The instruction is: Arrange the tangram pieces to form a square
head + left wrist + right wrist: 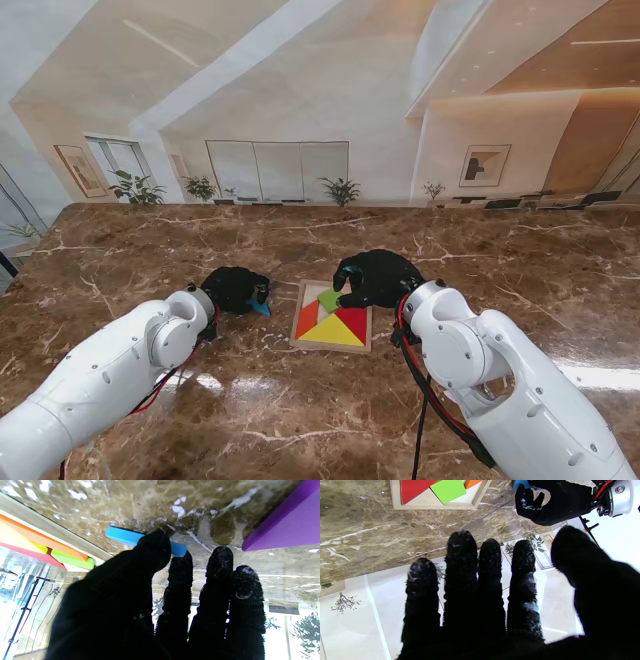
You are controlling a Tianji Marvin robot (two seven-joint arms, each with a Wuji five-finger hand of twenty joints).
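Note:
A wooden tray (330, 348) lies at the table's middle and holds a green piece (328, 298), an orange piece (307, 318), a red piece (353, 319) and a yellow piece (337, 333). My right hand (378, 277) hovers over the tray's far right corner beside the green piece (448, 488), fingers (461, 555) spread and holding nothing. My left hand (232, 288) is left of the tray, thumb and index pinching a blue piece (120, 535) low on the table. A purple piece (287, 522) lies close to that hand.
Brown marble table (150, 250) all round, glossy with reflections. The tray's rim (62, 533) is a short way from the left hand. The left hand (552, 502) shows in the right wrist view, just beyond the tray's corner.

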